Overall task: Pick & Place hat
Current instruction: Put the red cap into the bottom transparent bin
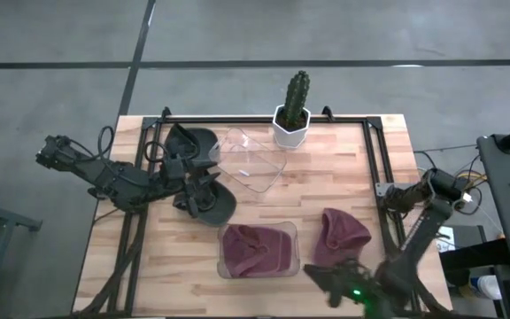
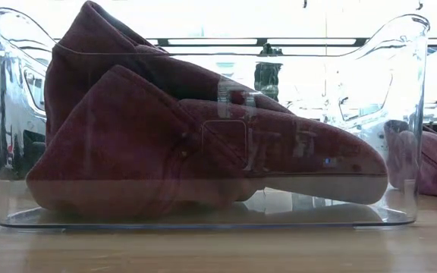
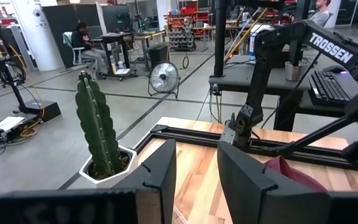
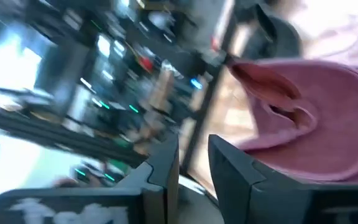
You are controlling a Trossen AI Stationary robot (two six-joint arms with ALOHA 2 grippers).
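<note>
A maroon hat (image 1: 255, 250) lies inside a clear bin (image 1: 223, 266) near the table's near edge; the low view shows this hat (image 2: 165, 144) resting on the bin's floor. A second maroon hat (image 1: 339, 237) lies on the table right of that bin and also shows in the right wrist view (image 4: 316, 124). Two dark grey hats (image 1: 193, 143) (image 1: 220, 209) lie on the left half. My left gripper (image 1: 209, 180) is open between the grey hats, holding nothing (image 3: 196, 180). My right gripper (image 1: 324, 276) is nearly closed at the near edge, just short of the second maroon hat (image 4: 194, 168).
An empty clear bin (image 1: 257, 159) sits at the table's middle far side. A potted cactus (image 1: 292, 108) (image 3: 98, 134) stands at the far edge and shows ahead of my left fingers. A black frame (image 1: 374, 151) runs along the table's edges. A person sits in the room beyond (image 3: 82, 37).
</note>
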